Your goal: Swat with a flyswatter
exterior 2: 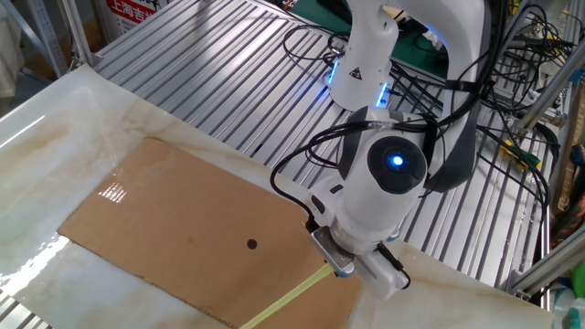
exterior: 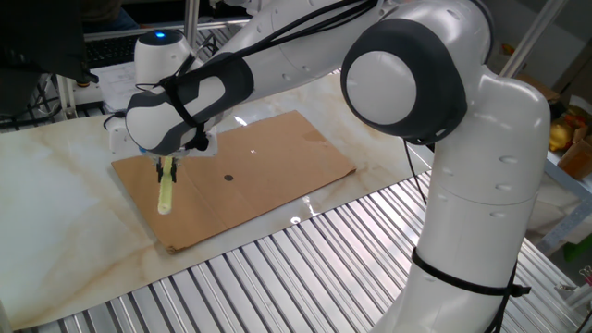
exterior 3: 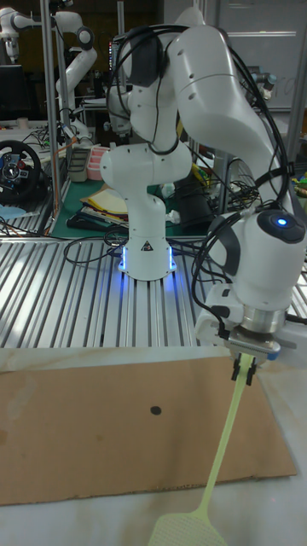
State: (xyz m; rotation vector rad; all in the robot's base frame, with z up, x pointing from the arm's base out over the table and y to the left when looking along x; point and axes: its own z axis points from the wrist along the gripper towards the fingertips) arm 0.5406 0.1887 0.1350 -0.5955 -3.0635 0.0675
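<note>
My gripper (exterior 3: 245, 372) is shut on the end of the flyswatter's handle, above the cardboard sheet's (exterior 3: 102, 444) right part. The pale yellow-green flyswatter (exterior 3: 223, 448) slopes down from the fingers and past the sheet's near edge. Its mesh head (exterior 3: 196, 525) is over the white surface there; I cannot tell if it touches. In one fixed view the gripper (exterior: 166, 167) holds the flyswatter (exterior: 165, 195) nearly end-on over the cardboard (exterior: 268, 166). In the other fixed view the gripper (exterior 2: 340, 266) holds the handle (exterior 2: 288, 300), and the head is cut off by the bottom edge.
A small black dot (exterior 3: 155, 410) marks the cardboard (exterior 2: 174, 219) near its middle. The sheet lies on a pale marbled surface (exterior: 55, 213) edged by ribbed metal slats (exterior: 305, 268). The robot base (exterior 3: 147, 247) and cables (exterior 2: 430, 100) stand behind.
</note>
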